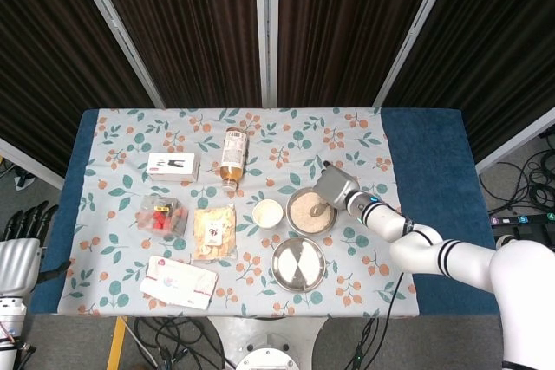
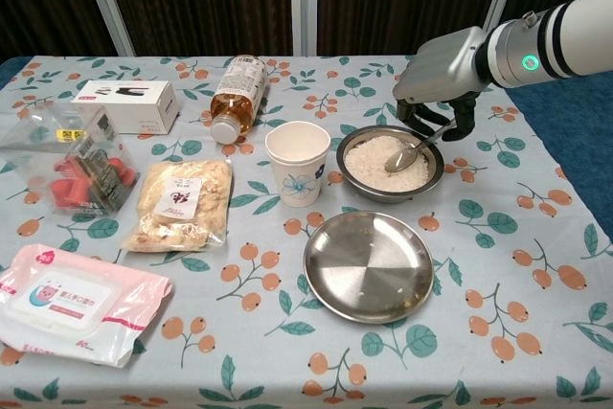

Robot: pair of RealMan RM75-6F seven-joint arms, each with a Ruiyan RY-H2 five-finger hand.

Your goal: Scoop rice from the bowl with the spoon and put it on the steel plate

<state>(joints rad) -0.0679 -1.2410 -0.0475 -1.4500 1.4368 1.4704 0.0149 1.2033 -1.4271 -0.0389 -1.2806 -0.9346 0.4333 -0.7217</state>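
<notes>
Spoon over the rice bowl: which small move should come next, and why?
Probably lower the spoon gently into the rice. The right hand holds it with its tip just above the rice of the bowl, and the steel plate has no heap of rice yet.

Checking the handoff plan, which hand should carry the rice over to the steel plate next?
The right hand: it holds the spoon, whose tip is just above the rice in the bowl beside the steel plate. The left hand hangs off the table's far-left edge.

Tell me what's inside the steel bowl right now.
The bowl holds white rice, with the spoon tip just above it, its handle held by the right hand. The bowl's bottom is covered by rice.
</notes>
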